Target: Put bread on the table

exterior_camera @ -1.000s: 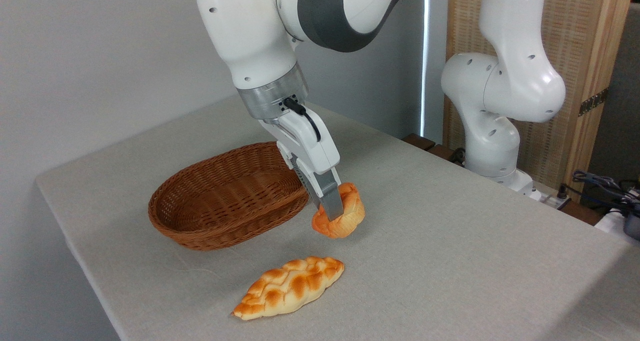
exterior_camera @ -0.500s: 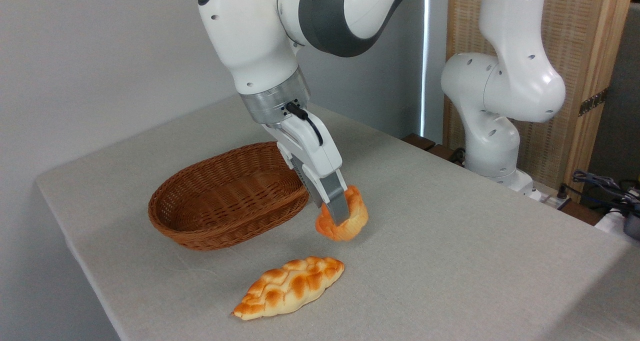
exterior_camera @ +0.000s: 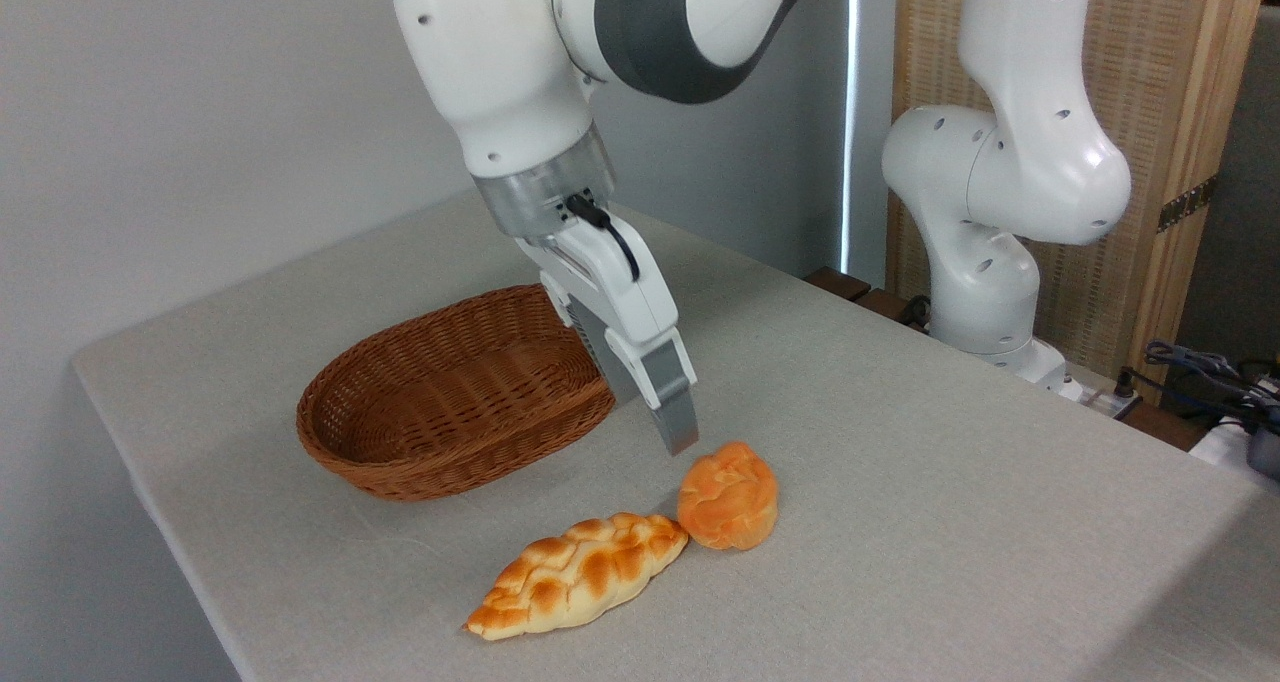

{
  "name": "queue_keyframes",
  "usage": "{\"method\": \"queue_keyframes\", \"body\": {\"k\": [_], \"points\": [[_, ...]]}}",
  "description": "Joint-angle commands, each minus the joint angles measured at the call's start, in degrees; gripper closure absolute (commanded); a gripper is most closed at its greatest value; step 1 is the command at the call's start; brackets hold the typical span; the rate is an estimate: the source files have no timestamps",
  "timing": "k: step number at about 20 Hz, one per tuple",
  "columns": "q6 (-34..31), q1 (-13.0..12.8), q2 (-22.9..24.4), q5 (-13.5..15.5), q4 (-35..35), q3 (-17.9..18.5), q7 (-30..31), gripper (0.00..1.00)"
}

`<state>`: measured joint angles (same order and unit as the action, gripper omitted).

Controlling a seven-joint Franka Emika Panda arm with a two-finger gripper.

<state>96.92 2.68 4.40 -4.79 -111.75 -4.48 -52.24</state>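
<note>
Bread (exterior_camera: 728, 495): on surface (exterior_camera: 950, 522), touching braided loaf (exterior_camera: 578, 574) at its 2 o'clock. Tool (exterior_camera: 682, 440): empty, spread unclear, above bread's 10 o'clock. Risk: nudging bread if lowered.

Bun (exterior_camera: 728, 496): small, round, orange-tan, swirled knotted top. Sits flat on the counter (exterior_camera: 950, 502), knot side up, nothing gripping it. Counter: big rectangular top, light grey-beige fabric-like surface; bun is near its middle.

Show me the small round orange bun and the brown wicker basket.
Small round orange bun (exterior_camera: 728, 496), fixed camera, swirled top.
Brown oval wicker basket (exterior_camera: 350, 449), fixed camera, front outer wall.
</note>
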Motion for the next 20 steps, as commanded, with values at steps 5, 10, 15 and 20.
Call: {"method": "queue_keyframes", "body": {"k": [5,10,15,20], "points": [[-0.15,0.05,-1.41,5.93,13.64,0.0,6.16,0.0],[-0.5,0.05,-4.66,6.37,21.47,-0.35,14.87,0.0],[-0.59,-0.13,-4.58,10.86,21.4,1.06,18.41,0.0],[-0.68,-0.48,-2.03,10.77,17.7,1.14,14.45,0.0]]}}
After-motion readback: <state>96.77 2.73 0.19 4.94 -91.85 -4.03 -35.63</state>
